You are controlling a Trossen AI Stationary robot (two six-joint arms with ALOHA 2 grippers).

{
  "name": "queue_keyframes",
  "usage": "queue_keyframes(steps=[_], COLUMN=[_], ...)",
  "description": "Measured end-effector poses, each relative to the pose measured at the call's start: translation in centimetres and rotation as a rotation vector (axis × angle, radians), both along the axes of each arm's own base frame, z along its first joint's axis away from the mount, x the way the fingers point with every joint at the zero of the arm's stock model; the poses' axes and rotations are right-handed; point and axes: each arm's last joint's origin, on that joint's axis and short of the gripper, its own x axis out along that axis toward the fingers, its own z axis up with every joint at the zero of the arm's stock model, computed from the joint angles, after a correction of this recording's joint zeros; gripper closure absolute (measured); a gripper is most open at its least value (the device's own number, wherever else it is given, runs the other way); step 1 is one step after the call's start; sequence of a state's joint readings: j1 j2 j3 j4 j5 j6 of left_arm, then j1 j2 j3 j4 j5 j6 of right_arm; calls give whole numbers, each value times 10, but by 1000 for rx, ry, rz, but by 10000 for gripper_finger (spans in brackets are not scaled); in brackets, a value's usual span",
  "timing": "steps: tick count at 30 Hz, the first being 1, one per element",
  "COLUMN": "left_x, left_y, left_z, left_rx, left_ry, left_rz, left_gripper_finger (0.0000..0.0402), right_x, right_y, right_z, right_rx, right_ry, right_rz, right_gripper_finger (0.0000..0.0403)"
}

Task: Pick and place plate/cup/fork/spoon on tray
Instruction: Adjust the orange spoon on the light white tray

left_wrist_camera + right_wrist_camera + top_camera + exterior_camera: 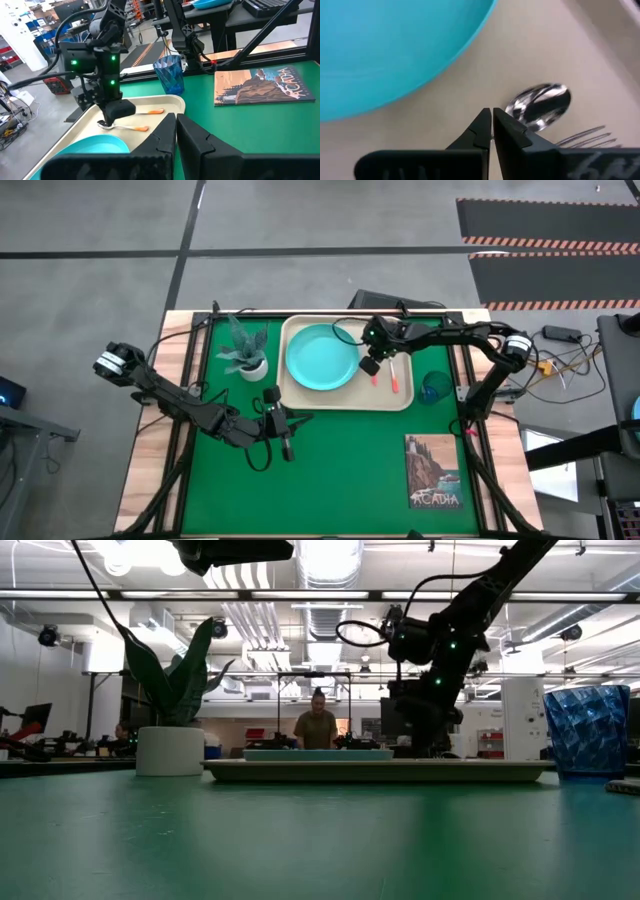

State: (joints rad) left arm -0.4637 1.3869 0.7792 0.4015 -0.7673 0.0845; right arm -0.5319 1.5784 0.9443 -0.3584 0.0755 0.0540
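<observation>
The beige tray (300, 395) lies at the table's far middle. The turquoise plate (322, 357) lies on its left half. The spoon (125, 127) and the fork (150, 111), both with orange-red handles, lie flat on its right half. The spoon's bowl (540, 105) and the fork's tines (585, 136) show in the right wrist view. My right gripper (370, 365) is shut, pointing down just beside the spoon's bowl and close over the tray floor. The blue cup (436, 387) stands on the table right of the tray. My left gripper (287, 442) is shut and empty, near the table's middle.
A white-potted green plant (245, 350) stands left of the tray. A picture book (433, 472) lies at the near right. Green mat lies bare between the tray and the table's near edge. A person (317, 725) stands far off in the room behind.
</observation>
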Motion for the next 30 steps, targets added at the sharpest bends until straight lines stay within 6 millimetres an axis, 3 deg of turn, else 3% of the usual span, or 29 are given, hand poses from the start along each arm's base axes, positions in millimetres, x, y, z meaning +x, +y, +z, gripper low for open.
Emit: queue_keyframes(steps=[10, 30], left_x=[0, 0], left_y=[0, 0], left_z=[0, 0], left_rx=[0, 0], left_ry=[0, 0], left_rz=[-1, 0], left_gripper_finger=[402, 402], right_x=[-2, -1], right_y=[16, 17], right_z=[-8, -12], right_rx=[93, 112], right_ry=[45, 53], right_rz=[46, 22], right_gripper_finger=[392, 392])
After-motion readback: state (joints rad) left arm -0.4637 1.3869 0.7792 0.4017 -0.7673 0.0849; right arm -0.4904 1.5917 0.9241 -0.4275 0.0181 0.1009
